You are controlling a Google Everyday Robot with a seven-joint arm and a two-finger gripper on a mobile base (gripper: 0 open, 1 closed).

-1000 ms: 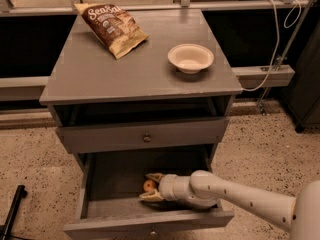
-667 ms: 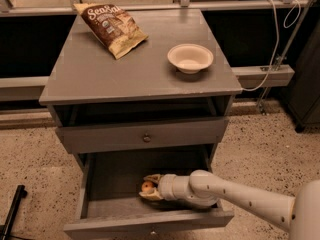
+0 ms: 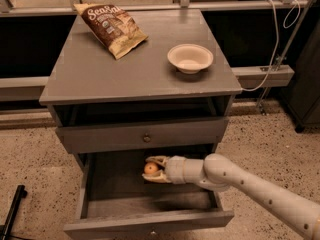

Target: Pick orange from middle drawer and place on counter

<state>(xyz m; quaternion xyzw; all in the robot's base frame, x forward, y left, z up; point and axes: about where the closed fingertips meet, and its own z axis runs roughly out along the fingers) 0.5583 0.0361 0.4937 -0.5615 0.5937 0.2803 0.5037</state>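
Grasping is the step in hand: the claw [image 3: 150,169], reaching inside the middle drawer [image 3: 111,190], looks clamped on the orange [image 3: 151,168]. Next comes lifting it clear of the drawer front, then up onto the tabletop [image 3: 125,71] above the claw.

On the table [image 3: 125,71], a chip bag [image 3: 111,29] lies left-behind a bowl [image 3: 190,58]; in the middle drawer [image 3: 150,225] below, the end effector [image 3: 149,169] clasps the orange [image 3: 151,168].

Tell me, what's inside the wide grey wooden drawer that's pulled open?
A small round orange fruit is in the wide grey drawer, with the robot's pale gripper around it. The white arm covers the floor on the right, so that part is hidden.
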